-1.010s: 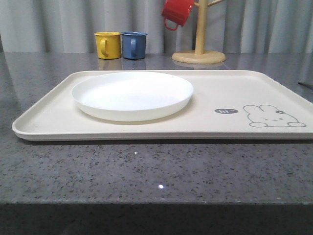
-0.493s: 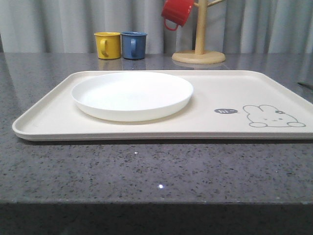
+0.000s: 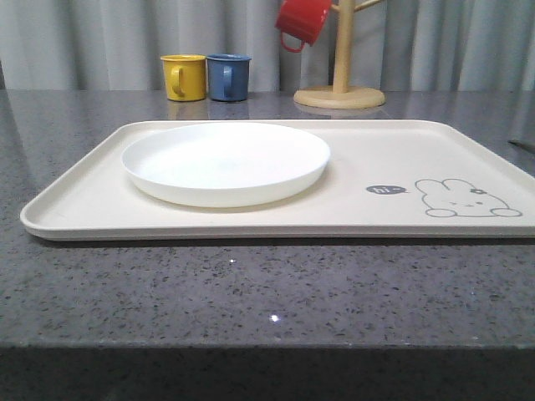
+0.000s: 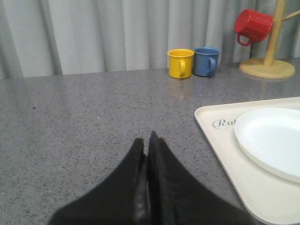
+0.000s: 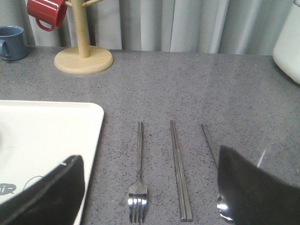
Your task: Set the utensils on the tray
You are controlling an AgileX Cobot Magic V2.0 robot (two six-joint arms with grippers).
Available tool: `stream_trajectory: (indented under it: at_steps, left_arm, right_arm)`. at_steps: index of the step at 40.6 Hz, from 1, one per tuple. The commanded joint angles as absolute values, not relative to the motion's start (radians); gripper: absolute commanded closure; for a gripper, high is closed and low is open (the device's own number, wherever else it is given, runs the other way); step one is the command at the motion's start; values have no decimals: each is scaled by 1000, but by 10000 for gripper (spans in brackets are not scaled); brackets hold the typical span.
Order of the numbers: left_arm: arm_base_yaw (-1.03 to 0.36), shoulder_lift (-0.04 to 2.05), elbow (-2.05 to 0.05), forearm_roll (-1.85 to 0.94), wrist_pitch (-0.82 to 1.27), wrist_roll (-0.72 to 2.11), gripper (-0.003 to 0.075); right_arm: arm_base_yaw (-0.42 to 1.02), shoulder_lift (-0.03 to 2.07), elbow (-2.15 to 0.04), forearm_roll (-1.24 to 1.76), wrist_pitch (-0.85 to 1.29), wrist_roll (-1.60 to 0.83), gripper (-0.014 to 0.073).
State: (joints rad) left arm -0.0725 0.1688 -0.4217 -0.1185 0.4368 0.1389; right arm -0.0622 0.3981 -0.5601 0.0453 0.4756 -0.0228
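Nothing shifted on the table since a second ago: same tray [image 3: 351,213], same plate [image 3: 226,163] on its left half, no arm in the front view.

Tray flat on the grey counter [image 3: 251,292], long side toward the camera, bunny drawing [image 3: 465,199] and small "hi" bubble [image 3: 385,190] on the right part. Plate resting inside the rim, well apart from the drawing. Behind the tray, yellow mug [image 3: 184,77] and blue mug [image 3: 228,77] side by side, just touching or nearly so. Right of them, a wooden mug stand [image 3: 341,79] with a red mug [image 3: 303,22] hung tilted on a peg. Grey curtain across the back.

Left gripper [image 4: 148,140] seen from the left wrist: black fingers [image 4: 137,161] pressed together, nothing between them, hovering over bare counter beside the tray's corner.

Right gripper [image 5: 150,187] seen from the right wrist: fingers [image 5: 44,194] spread wide, nothing held, above the utensils. Fork [image 5: 138,174], chopsticks [image 5: 179,171] and spoon [image 5: 211,150] lying on the counter just beside the tray's edge, off the tray, roughly parallel and apart from one another. Fork nearest the tray, tines toward the camera; chopsticks in the middle, the pair lying together; spoon farthest out, bowl partly hidden behind one finger. White rounded object [image 5: 288,42] at the far edge, too cropped to name.
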Motion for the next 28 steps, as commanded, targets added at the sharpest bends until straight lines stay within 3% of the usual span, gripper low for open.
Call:
stream_trajectory:
  at_steps: [1,28]
  left_arm:
    - [-70,179,-447,-126,349,128,738]
    - [-70,179,-447,-126,349,128,738]
  right_arm:
    - [-65,410,-594,39,402,-27,-10]
    - [-65,418,-598,40,384,-27,-10]
